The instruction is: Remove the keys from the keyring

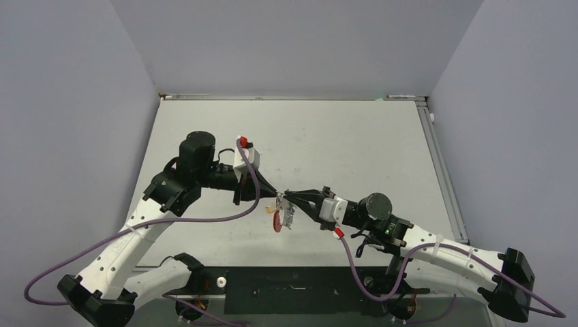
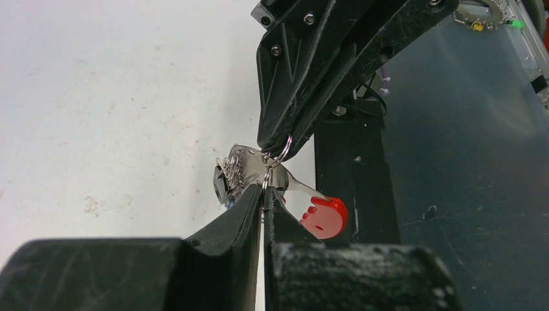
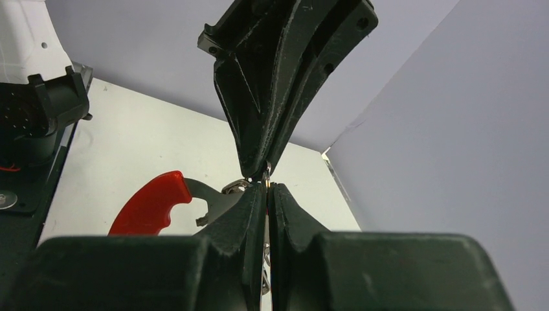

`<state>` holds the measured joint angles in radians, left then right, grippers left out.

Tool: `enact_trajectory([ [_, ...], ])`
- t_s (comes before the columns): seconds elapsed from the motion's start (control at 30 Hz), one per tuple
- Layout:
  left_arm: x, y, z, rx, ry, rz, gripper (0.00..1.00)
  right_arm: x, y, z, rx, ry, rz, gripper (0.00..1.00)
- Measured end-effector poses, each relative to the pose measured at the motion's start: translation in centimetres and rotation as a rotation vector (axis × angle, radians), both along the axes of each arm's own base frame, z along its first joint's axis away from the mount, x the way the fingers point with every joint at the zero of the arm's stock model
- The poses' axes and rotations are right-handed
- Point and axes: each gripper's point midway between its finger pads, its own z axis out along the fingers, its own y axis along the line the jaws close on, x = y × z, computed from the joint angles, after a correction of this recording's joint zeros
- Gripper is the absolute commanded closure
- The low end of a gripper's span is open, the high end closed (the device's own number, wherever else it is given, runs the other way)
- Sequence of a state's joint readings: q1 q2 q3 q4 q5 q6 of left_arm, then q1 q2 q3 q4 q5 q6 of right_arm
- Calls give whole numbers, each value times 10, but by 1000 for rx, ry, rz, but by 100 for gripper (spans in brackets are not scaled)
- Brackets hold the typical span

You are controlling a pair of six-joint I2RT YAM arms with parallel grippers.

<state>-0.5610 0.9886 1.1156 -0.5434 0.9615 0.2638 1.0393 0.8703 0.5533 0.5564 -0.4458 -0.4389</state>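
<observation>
The keyring (image 2: 325,217), a red crescent on a grey toothed strip, hangs in the air between the two grippers, above the table. A bunch of small silvery keys (image 2: 230,176) with one black head hangs beside it on thin wire rings. My left gripper (image 2: 265,192) is shut on one thin wire ring of the bunch. My right gripper (image 3: 267,188) meets it tip to tip and is shut on another wire ring. From above, the red keyring (image 1: 276,222) and the keys (image 1: 290,216) dangle just below the meeting fingertips. The red keyring (image 3: 150,204) shows left of the right fingers.
The pale table (image 1: 354,150) is walled in grey on three sides, with a metal rail along its right edge (image 1: 443,170). A black base plate (image 1: 293,289) lies at the near edge between the arm bases. Purple cables trail from both arms.
</observation>
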Motion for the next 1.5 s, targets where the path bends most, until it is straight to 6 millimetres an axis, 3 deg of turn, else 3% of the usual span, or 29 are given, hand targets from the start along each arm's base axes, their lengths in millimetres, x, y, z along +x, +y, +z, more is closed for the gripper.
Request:
enact_trajectory([
  [0.4, -1, -8, -12, 25, 249, 13, 100, -10, 2, 0, 19, -105, 54, 95],
  [0.6, 0, -13, -9, 4, 270, -13, 61, -18, 4, 10, 63, -153, 98, 95],
  [0.73, 2, -2, -6, -31, 181, -4, 54, -22, 4, 15, 85, -171, 113, 95],
  [0.87, 2, 21, 1, -93, -17, 49, 55, -23, 3, 12, 83, -168, 115, 95],
  [1.0, -9, 26, 15, -158, -219, 15, 62, -24, 3, 10, 82, -166, 117, 95],
  [1.23, -20, 9, 23, -191, -405, -97, 80, -27, 3, 13, 97, -171, 123, 95],
  [1.5, -26, -2, 17, -178, -498, -157, 83, -32, 4, 16, 109, -178, 137, 95],
])
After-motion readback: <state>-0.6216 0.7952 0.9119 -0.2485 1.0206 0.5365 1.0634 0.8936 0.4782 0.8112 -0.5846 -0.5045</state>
